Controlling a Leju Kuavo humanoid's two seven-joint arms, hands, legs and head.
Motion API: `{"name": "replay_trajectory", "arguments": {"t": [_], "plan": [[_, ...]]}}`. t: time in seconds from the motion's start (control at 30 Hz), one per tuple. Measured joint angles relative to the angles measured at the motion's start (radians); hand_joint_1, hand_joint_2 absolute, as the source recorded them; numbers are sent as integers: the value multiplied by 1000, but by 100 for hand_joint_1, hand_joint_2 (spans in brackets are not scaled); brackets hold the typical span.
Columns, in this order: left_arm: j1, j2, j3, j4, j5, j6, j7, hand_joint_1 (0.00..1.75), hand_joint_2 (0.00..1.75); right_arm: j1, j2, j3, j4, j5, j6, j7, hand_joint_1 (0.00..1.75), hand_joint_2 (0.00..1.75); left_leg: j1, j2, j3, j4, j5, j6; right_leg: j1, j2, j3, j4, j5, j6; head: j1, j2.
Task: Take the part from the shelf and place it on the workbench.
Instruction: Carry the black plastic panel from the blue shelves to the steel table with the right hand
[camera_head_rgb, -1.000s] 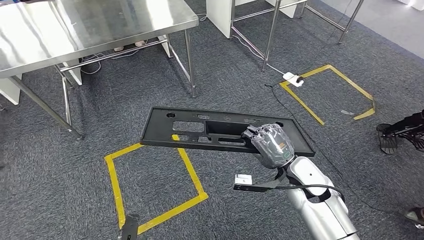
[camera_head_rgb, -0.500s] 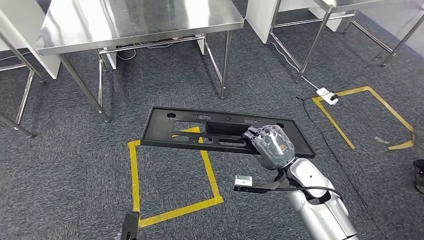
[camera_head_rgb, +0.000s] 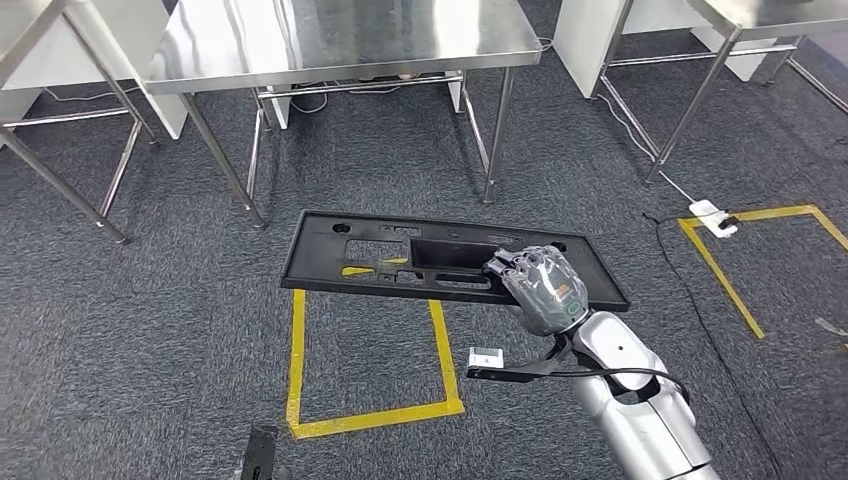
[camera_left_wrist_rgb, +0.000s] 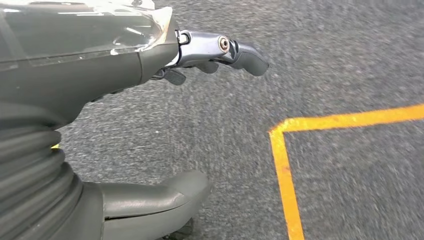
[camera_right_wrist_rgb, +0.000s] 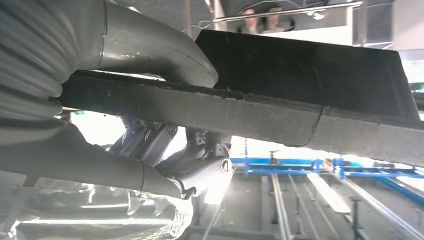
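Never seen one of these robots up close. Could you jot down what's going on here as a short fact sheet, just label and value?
Carried item: long black plastic panel with cut-outs, held roughly level above the floor
Holding it: right robot hand, gripping the panel's near edge toward its right end
Other hand: left robot hand, holding nothing, hanging over the carpet
Ahead: steel workbench, top bare where visible
Floor: grey carpet with a yellow tape square below the panel
Task stage: panel not yet on the workbench

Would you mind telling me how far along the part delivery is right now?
Pickup looks done: the right hand holds the black part level above the carpet. In hand: carrying it toward the steel workbench ahead. Left: reaching the bench and setting the part down. The left hand hangs holding nothing.
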Motion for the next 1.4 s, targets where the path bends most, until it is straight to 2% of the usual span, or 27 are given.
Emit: {"name": "replay_trajectory", "arguments": {"t": [0.03,0.1,0.13,0.17,0.23,0.27,0.33,0.4,0.43,0.47,0.5,0.53,0.57,0.6,0.63,0.67,0.73,0.8,0.87,0.9,1.13,1.2,1.3,1.4], "plan": [[0,1,0,0,0,0,1,0,175,0,0,0,0,0,0,0,173,175,2,8,23,-48,31,-1,0,-11,2,0,-2,2,0,0],[-1,2,0,0,-3,-1,2,0,175,0,0,0,0,0,0,0,173,175,0,52,97,-185,91,4,5,-29,9,1,-9,10,-2,0],[-3,2,0,-1,-4,-1,3,0,175,-1,0,0,0,0,0,0,173,175,-3,69,123,-233,107,9,8,-38,12,1,-12,15,-2,0],[-5,2,0,-1,-5,-2,4,0,175,-2,0,0,0,0,-1,0,173,175,-7,80,136,-257,112,14,12,-46,15,1,-15,20,-2,0],[-8,1,0,-1,-6,-2,6,0,175,-3,1,0,0,0,-2,1,173,175,-15,60,134,-263,111,25,15,-66,21,-2,-19,31,0,0],[-8,1,0,-1,-6,-2,7,0,175,-3,2,0,0,0,-2,2,173,175,-15,49,137,-267,113,32,14,-67,21,0,-22,36,0,0],[-8,1,0,-1,-6,-2,8,0,175,-3,3,0,0,2,-5,3,173,175,-12,26,143,-278,120,46,10,-27,4,40,-47,42,1,0],[-11,0,-1,-1,-7,-5,8,0,175,0,4,0,0,2,-9,4,173,175,-9,1,145,-282,124,53,4,26,-54,157,-97,37,5,0],[-12,-2,-1,-1,-8,-6,8,0,175,3,4,0,0,3,-11,4,173,175,-9,-13,144,-282,124,55,4,36,-89,225,-120,35,8,0],[-11,-2,-1,-1,-8,-7,9,0,175,8,3,0,0,3,-12,4,173,175,-9,-29,144,-281,124,56,4,41,-117,273,-130,37,9,0],[-11,-3,-1,-1,-9,-7,10,0,175,13,2,0,0,4,-12,5,173,175,-9,-45,144,-280,124,55,4,44,-127,283,-124,44,9,0],[-10,-3,-1,-1,-9,-7,10,0,175,16,2,0,0,5,-12,6,173,175,-8,-60,144,-278,123,55,3,48,-116,251,-101,54,9,0],[-10,-3,-1,-1,-9,-7,10,0,175,18,2,0,0,6,-12,6,173,175,-7,-75,144,-275,122,53,-1,56,-88,184,-67,65,9,0],[-10,-3,-1,-1,-8,-7,10,0,175,19,1,0,0,6,-12,7,173,175,-7,-87,144,-270,120,49,-5,69,-58,115,-41,71,10,0],[-10,-3,-1,-1,-8,-7,10,0,175,18,1,0,0,7,-12,8,173,175,-8,-97,142,-266,118,44,-6,80,-32,60,-21,70,10,0],[-9,-3,-1,-1,-7,-8,10,0,175,19,1,0,0,8,-12,9,173,175,-10,-105,139,-263,117,39,-6,88,-18,29,-12,64,10,0],[-6,-3,-1,-1,-5,-8,8,0,175,19,4,0,-1,10,-14,12,173,175,-10,-113,135,-265,118,30,-2,85,-13,20,-9,45,8,0],[-3,-3,0,-1,-3,-8,7,0,175,19,6,0,-1,12,-15,15,173,175,-8,-111,135,-269,122,37,-3,84,-12,16,-5,36,7,0],[-3,-3,0,-1,-2,-8,7,0,175,19,7,-1,-1,13,-16,17,173,175,-7,-105,137,-271,123,53,-3,86,-12,14,-2,34,6,0],[-3,-3,0,-1,-2,-9,7,0,175,20,8,-1,-1,13,-17,17,173,175,-7,-104,138,-272,123,56,-1,87,-12,14,-2,33,5,0],[-3,-3,0,-1,-2,-11,7,0,175,22,7,-1,-1,14,-17,17,173,175,-4,-97,141,-277,123,55,7,91,-13,14,-2,27,5,0],[-3,-3,0,-1,-2,-11,7,0,175,22,7,-1,-1,14,-17,17,173,175,-4,-96,141,-277,123,48,8,91,-13,14,-2,27,4,0],[-3,-4,0,-1,-3,-11,7,0,175,22,7,-1,-1,14,-17,17,173,175,-2,-96,141,-278,122,27,8,91,-14,15,-3,25,5,0],[-3,-4,0,-1,-2,-12,11,0,175,22,7,-1,-1,14,-17,17,173,175,-4,-96,141,-278,121,20,8,91,-14,15,-3,25,5,0]]}}
